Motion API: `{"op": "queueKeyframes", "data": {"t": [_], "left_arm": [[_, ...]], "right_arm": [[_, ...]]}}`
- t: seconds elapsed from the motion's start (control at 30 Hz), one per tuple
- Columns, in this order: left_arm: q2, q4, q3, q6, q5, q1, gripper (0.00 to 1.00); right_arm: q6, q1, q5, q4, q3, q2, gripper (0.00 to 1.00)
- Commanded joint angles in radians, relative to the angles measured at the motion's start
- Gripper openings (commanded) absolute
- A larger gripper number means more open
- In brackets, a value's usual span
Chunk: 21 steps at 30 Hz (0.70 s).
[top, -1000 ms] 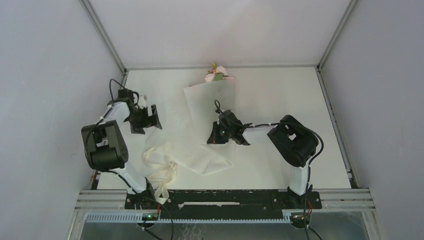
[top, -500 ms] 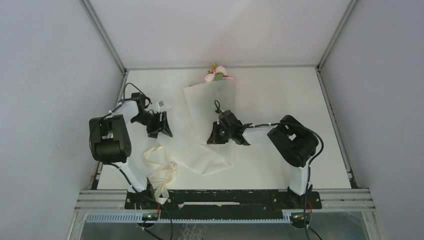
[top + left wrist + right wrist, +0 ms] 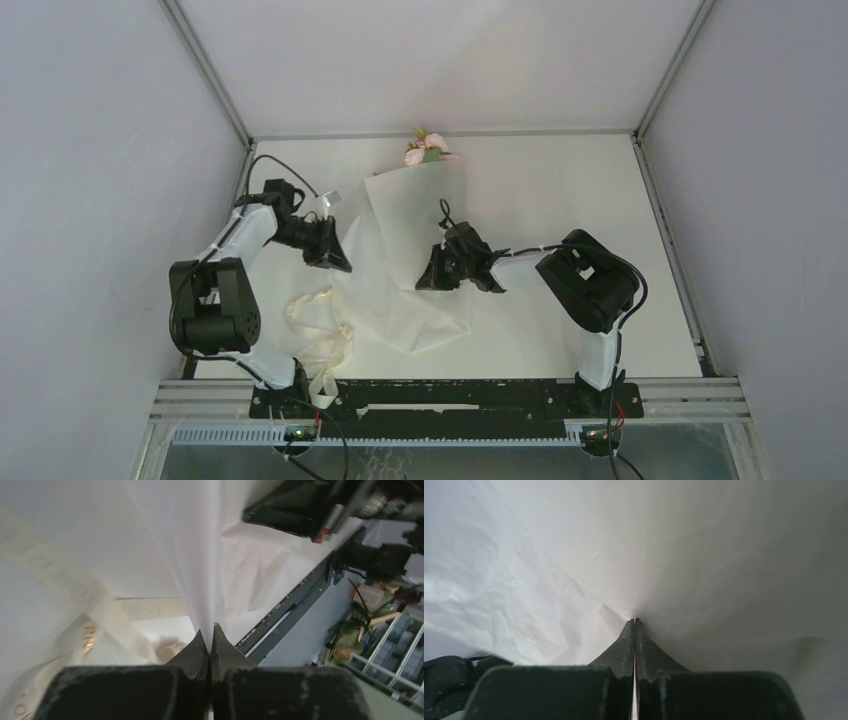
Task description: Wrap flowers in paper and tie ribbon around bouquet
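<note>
Off-white bench (image 3: 560,190) carries everything. Paper (image 3: 405,235) is the biggest item: a creased sheet lying mid-bench, running from the far side toward the arm bases, with its left edge lifted.

Left fingers (image 3: 204,647) are clenched on that left edge, and the sheet rises straight out from between the tips. Right fingers (image 3: 628,640) are clamped on a pucker of paper near the sheet's middle-right. So both sides are pinching paper and nothing else.

Flowers (image 3: 425,152) show only as pink heads with a bit of green, poking out past the paper's far end. Stems are hidden under the sheet. Ribbon (image 3: 320,340) lies loose at near left, just beside the paper's near corner, untouched.

My read of the step: fold the left flap over the stems.
- Hold the right pinch as the anchor.
- Carry the left edge up and across in a low arc.
- Keep tension light, since thin paper likely tears at the pinch.
- Don't drag the blooms or snag the ribbon.
</note>
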Motion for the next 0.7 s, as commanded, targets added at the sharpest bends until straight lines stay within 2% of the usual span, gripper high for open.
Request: {"op": "queueKeyframes", "data": {"t": [0.0, 0.17, 0.3, 0.43, 0.5, 0.67], "left_arm": [[-0.098, -0.072, 0.102, 0.046, 0.16, -0.158, 0.0], [0.019, -0.066, 0.301, -0.023, 0.175, -0.399, 0.0], [0.151, 0.014, 0.491, -0.129, 0.167, -0.505, 0.0], [0.227, 0.286, 0.541, -0.316, 0.016, -0.533, 0.0], [0.277, 0.377, 0.562, -0.348, -0.073, -0.537, 0.0], [0.43, 0.377, 0.644, -0.337, -0.15, -0.539, 0.0]], "right_arm": [[0.086, -0.048, -0.036, 0.051, -0.045, 0.043, 0.0], [0.143, -0.072, -0.087, 0.138, -0.056, 0.097, 0.0], [0.22, -0.075, -0.091, 0.237, -0.107, 0.096, 0.0], [0.278, -0.07, -0.08, 0.291, -0.145, 0.058, 0.0], [0.298, -0.067, -0.074, 0.299, -0.163, 0.032, 0.0], [0.316, -0.047, -0.006, 0.231, -0.207, -0.09, 0.0]]}}
